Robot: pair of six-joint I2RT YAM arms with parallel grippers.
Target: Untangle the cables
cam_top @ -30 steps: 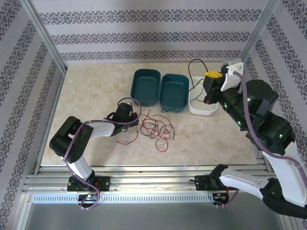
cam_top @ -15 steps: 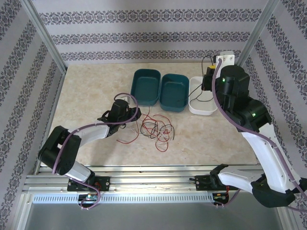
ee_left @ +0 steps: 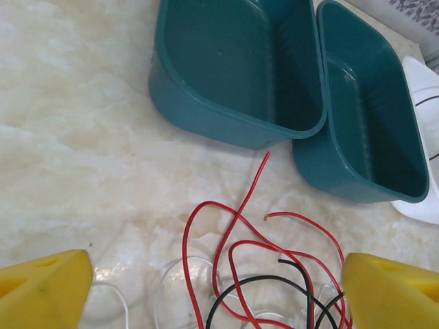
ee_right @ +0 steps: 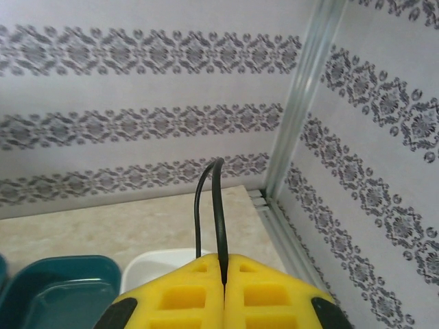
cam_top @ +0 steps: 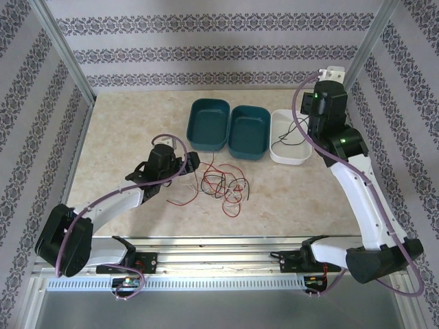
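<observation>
The cables (cam_top: 223,185) lie as a loose tangle of red, black and white strands on the marble table (cam_top: 123,137), just in front of the teal bins. My left gripper (cam_top: 177,168) sits low at the tangle's left edge, jaws wide open and holding nothing. In the left wrist view its yellow fingers (ee_left: 42,291) frame red loops (ee_left: 236,226), a black strand (ee_left: 274,281) and a white strand (ee_left: 178,264). My right gripper (cam_top: 321,103) is raised at the back right, shut on a black cable (ee_right: 218,205). That black cable (cam_top: 285,133) hangs down into the white tray (cam_top: 291,157).
Two teal bins (cam_top: 208,123) (cam_top: 249,131) stand side by side behind the tangle, with the white tray to their right. Patterned walls and aluminium posts (cam_top: 367,48) close in the back and sides. The right arm arches over the table's right edge.
My left gripper has gone from shut to wide open and shifted slightly left. The right arm has swung down and back toward the rear corner, lowering the black cable.
</observation>
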